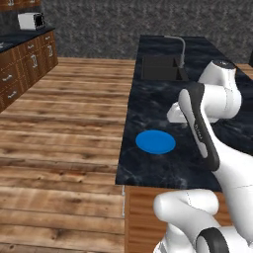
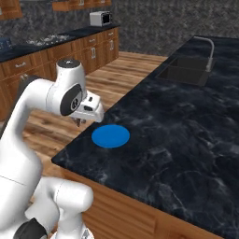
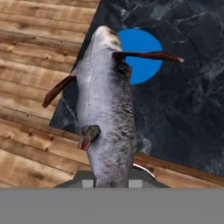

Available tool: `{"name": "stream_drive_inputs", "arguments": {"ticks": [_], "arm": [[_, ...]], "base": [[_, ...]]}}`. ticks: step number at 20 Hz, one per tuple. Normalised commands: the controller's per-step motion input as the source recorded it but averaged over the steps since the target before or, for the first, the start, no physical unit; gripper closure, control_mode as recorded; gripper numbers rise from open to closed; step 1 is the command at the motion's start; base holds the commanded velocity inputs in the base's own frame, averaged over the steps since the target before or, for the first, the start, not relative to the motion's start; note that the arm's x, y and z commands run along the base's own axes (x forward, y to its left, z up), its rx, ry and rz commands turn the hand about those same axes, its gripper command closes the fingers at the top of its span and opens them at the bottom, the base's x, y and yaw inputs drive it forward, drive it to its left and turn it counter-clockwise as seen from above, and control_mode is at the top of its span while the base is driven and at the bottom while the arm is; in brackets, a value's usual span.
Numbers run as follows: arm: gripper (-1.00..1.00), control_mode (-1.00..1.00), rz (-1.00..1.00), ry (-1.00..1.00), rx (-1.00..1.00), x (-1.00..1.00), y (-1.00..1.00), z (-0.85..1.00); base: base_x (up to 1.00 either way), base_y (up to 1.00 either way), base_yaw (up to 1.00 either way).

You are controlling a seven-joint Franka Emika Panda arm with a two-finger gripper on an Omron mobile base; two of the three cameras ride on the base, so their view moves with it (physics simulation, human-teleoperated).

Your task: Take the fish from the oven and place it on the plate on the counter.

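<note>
A grey fish with reddish-brown fins hangs in my gripper, which is shut on it; the fish's body hides the fingertips in the hand view. The hand hovers over the near left edge of the black marbled counter, just left of the bright blue plate. In the hand view the plate lies beyond the fish's head, partly covered by it. From the left base view the plate sits bare near the counter's front edge, with my forearm above and right of it. The oven is out of view.
An inset sink with a curved steel tap lies at the counter's far end. Wooden floor stretches to the left. Wooden drawers with a microwave on top line the far left wall.
</note>
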Motion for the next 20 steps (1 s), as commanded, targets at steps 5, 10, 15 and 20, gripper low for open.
{"name": "stream_drive_inputs", "arguments": {"ticks": [5, 10, 15, 20], "arm": [[1.0, -1.0, -0.01, -0.01, -0.07, 0.34, 0.0, -0.43], [1.0, -1.0, 0.0, 0.0, -0.05, 0.52, 0.0, -0.49], [1.0, -1.0, 0.0, 0.01, -0.03, 0.5, 0.0, -0.39], [1.0, -1.0, 0.0, 0.01, -0.01, 0.33, 0.0, -0.46]], "base": [[0.0, 0.0, 0.0], [0.0, 0.0, 0.0], [0.0, 0.0, 0.0], [0.0, 0.0, 0.0]]}}
